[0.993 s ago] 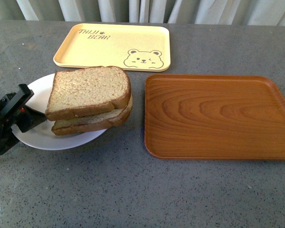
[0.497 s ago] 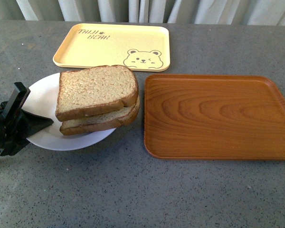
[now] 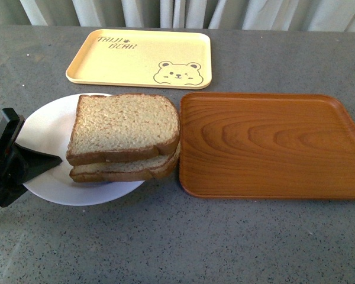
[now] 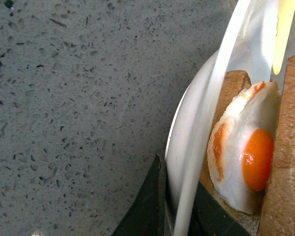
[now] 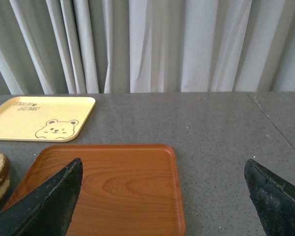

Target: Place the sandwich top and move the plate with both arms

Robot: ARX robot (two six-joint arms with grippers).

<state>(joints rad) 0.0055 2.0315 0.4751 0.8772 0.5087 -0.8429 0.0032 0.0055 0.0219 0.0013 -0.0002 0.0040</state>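
Note:
The sandwich top (image 3: 125,125), a speckled brown bread slice, lies on the lower slice on the white plate (image 3: 47,127) at the left of the table. My left gripper (image 3: 23,163) is shut on the plate's near-left rim. In the left wrist view the plate's rim (image 4: 201,128) runs between the black fingers (image 4: 147,206), with the fried egg (image 4: 246,157) between the two bread slices. My right gripper (image 5: 162,196) is open and empty, held above the wooden tray (image 5: 118,182); it is out of the front view.
The brown wood-grain tray (image 3: 269,145) lies right of the plate, its left edge close to the sandwich. The pale yellow bear tray (image 3: 142,58) lies behind both. Grey curtains hang past the table's far edge.
The plate with the sandwich has slid right and nearer, towards the wooden tray, with my left gripper holding its rim. The trays have not moved.

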